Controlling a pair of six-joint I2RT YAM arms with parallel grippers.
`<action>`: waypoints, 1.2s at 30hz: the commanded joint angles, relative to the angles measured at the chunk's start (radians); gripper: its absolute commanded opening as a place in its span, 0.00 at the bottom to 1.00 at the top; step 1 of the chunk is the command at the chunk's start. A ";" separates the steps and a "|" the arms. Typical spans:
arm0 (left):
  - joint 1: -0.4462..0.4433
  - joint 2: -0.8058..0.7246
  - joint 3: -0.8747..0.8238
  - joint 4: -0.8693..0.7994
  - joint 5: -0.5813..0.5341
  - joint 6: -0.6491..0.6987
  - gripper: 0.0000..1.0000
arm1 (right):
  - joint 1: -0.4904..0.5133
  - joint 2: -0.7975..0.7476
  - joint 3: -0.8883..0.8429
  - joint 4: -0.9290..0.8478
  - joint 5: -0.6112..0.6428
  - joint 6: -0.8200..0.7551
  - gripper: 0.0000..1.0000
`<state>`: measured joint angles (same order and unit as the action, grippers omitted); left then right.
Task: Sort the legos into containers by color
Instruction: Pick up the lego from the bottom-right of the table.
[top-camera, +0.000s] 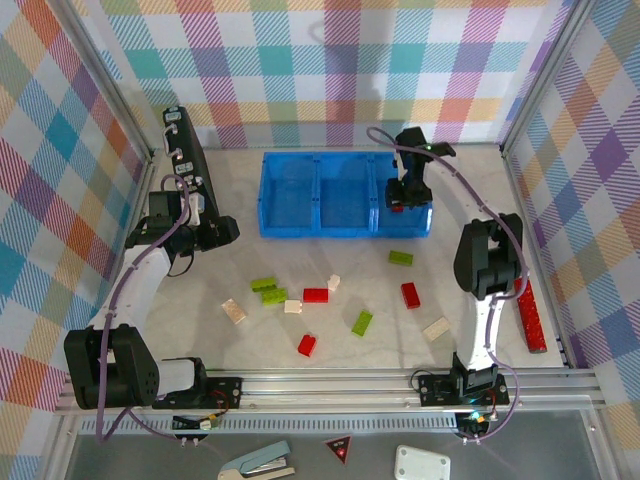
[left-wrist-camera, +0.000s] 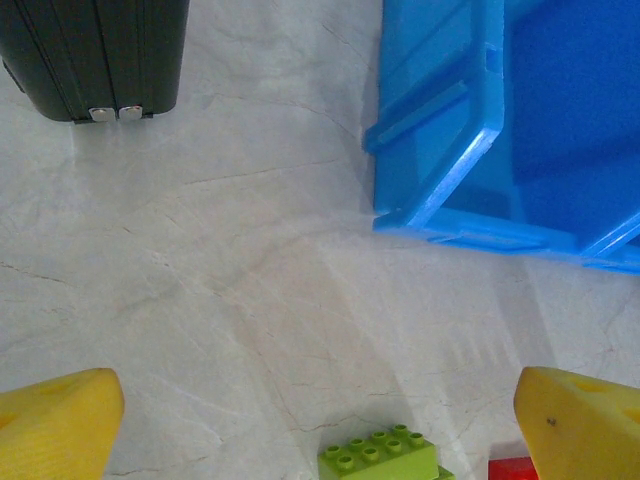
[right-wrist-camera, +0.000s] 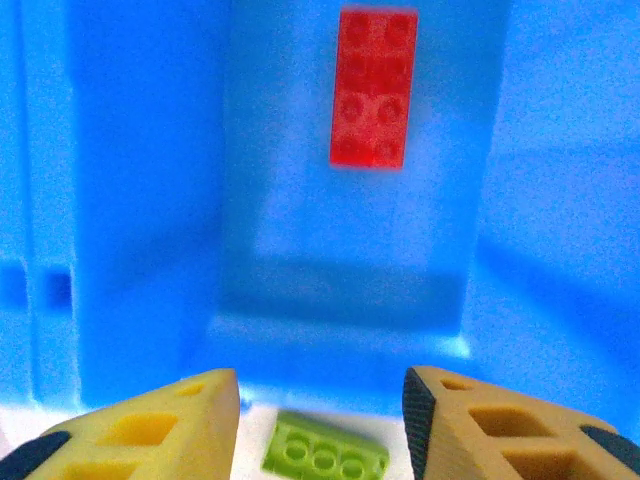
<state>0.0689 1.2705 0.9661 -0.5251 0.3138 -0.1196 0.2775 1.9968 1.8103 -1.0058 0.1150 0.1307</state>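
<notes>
Right gripper (top-camera: 408, 195) is hovering over the right compartment of the long bright blue plastic tray (top-camera: 345, 230); small red, lime and cream plastic bricks (top-camera: 315, 295) are lying scattered before it. Left wrist: left gripper (left-wrist-camera: 320, 430) is sitting spread, empty. Right wrist: fingers (right-wrist-camera: 150, 425) are standing apart, red brick (right-wrist-camera: 373, 88) lying inside the compartment.

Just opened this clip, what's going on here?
Two arms are sorting small bricks by colour into a blue tray. The right hand hangs open and empty over the tray's right compartment, where one red brick lies on the floor. The left hand is open too, well above the table left of the tray, with a lime brick just by it. The loose bricks, red, lime and cream, lie scattered on the table, not yet sorted.
</notes>
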 joint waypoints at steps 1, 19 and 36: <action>0.019 -0.023 0.024 -0.019 0.010 -0.002 1.00 | 0.018 -0.109 -0.092 0.008 -0.016 0.040 0.48; 0.019 -0.038 0.024 -0.028 -0.004 0.007 1.00 | 0.045 -0.541 -0.677 0.060 0.019 0.207 0.53; 0.019 -0.040 0.041 -0.056 -0.020 0.024 1.00 | 0.044 -0.868 -1.051 0.009 0.055 0.715 0.53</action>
<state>0.0689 1.2591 0.9794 -0.5518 0.2974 -0.1116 0.3183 1.1957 0.8005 -0.9611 0.1539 0.6773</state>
